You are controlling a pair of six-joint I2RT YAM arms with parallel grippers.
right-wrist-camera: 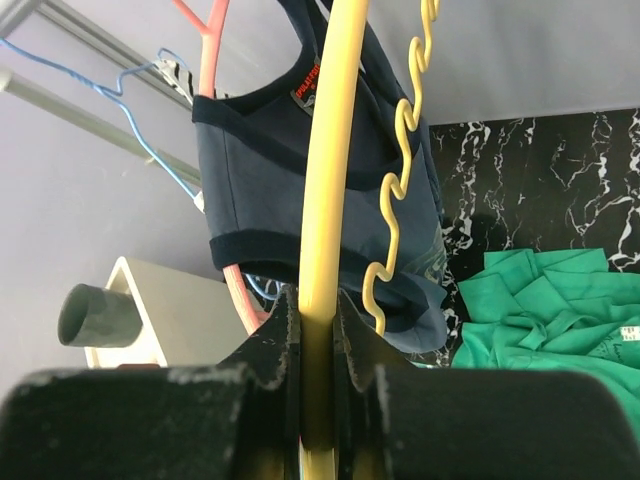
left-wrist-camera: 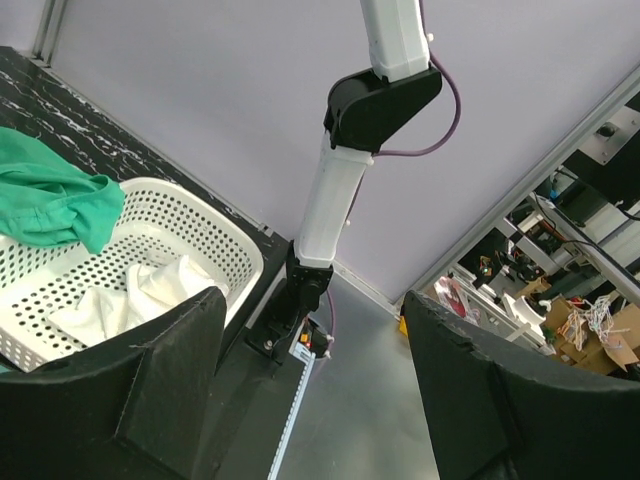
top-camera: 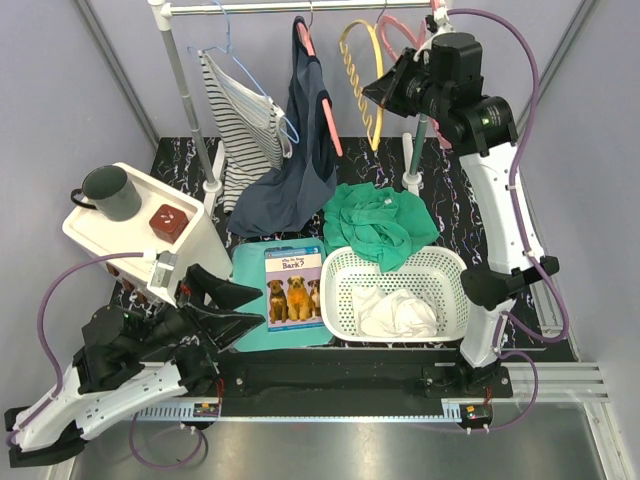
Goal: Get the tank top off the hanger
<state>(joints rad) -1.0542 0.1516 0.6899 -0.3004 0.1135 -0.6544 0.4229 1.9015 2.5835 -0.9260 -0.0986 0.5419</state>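
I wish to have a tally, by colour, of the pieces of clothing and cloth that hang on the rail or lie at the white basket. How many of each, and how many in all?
Black-and-white striped: 1, the hanging top
Navy: 1, the tank top
Green: 1, the garment over the basket rim
White: 1, the cloth inside the basket
Total: 4

The right claw (right-wrist-camera: 315,312) pinches the yellow hanger (right-wrist-camera: 325,150); navy tank top (right-wrist-camera: 250,170) seemingly hangs behind.

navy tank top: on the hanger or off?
On. The navy tank top hangs from the pink hanger; the right end effector is clamped on the yellow hanger instead.
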